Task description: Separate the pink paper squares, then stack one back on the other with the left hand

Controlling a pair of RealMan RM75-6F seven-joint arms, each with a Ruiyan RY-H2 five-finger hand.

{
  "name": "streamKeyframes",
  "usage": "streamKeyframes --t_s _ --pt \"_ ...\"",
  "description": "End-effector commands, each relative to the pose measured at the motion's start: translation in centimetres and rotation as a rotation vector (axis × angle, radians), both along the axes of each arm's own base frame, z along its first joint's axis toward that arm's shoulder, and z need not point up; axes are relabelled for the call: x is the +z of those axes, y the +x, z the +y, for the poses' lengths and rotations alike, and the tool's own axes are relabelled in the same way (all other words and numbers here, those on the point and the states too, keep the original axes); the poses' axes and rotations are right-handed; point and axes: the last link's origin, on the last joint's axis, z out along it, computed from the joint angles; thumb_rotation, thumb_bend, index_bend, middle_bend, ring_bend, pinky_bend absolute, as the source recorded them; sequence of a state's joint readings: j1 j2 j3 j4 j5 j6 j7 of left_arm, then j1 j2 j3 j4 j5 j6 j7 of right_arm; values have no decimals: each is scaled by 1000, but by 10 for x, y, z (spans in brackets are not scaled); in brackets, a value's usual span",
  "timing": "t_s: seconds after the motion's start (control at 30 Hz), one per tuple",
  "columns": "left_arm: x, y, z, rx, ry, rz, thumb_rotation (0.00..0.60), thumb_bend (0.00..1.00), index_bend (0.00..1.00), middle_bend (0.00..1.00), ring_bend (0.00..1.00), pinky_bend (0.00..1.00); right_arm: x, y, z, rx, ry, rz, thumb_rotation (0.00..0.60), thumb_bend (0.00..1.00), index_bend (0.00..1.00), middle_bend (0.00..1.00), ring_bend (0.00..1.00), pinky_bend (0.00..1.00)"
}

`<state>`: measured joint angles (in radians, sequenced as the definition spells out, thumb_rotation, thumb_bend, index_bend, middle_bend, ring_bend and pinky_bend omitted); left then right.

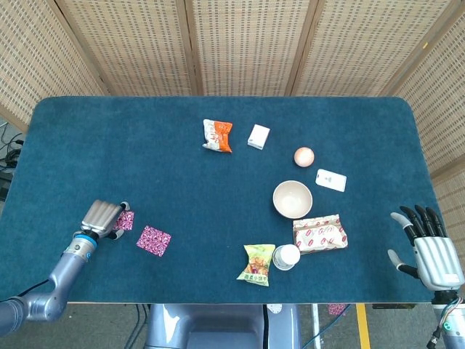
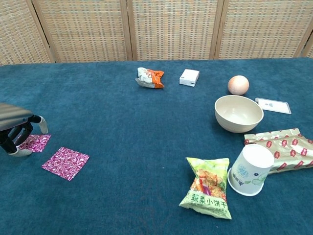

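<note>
I have the left hand down at the near-left part of the blue table, knuckles up, fingers curled downward onto the first pink paper square. In the chest view the fingertips come down at that square's edge and the thumb sits low at its near side, so the hand looks to be touching or pinching the sheet, but I cannot tell from either view whether the paper is really caught between them or only lies under the fingers.

The second pink paper square lies flat just beside the first, apart from it with a strip of bare cloth between. The two are already separated, so what is left, as I judge it, is the stacking.

The relation that matters: the free square lies to the hand's right and a little nearer the robot's edge of the table. Both sheets are squares, turned only a little from the line of the table's edges, so they have no long axis to line up, only corners to match. If the first square is in my grasp, I carry it a short way right and toward me.

The right hand is well apart at the far right edge, past the red-patterned snack packet, fingers spread and holding nothing. The left is far nearer, as the task wants anyway.
</note>
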<state>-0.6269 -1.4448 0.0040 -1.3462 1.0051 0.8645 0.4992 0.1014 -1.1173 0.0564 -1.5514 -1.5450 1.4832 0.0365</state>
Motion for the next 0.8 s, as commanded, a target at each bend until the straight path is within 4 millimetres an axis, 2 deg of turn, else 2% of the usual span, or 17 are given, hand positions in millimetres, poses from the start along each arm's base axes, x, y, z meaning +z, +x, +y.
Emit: streamKeyframes --t_s 0.03,0.17,0.37,0.53,0.8 --pt "-1 0 -1 2 -3 -1 522 279 573 645 582 541 0 0 0 0 1 0 600 337 174 139 0 0" --pt "-2 0 -2 10 -7 -4 524 295 574 645 582 541 0 0 -1 0 2 -1 600 337 174 139 0 0" --pt "-2 0 -1 16 -3 -11 533 412 590 646 583 541 0 0 -1 -1 1 0 600 337 174 139 0 0" --pt "-1 1 -1 16 -4 -18 535 418 611 646 584 541 0 -1 -1 -3 -3 0 600 337 174 139 0 0" --pt "13 13 1 -12 25 -58 533 408 611 646 584 541 1 1 -2 1 -6 -1 600 337 174 139 0 0"
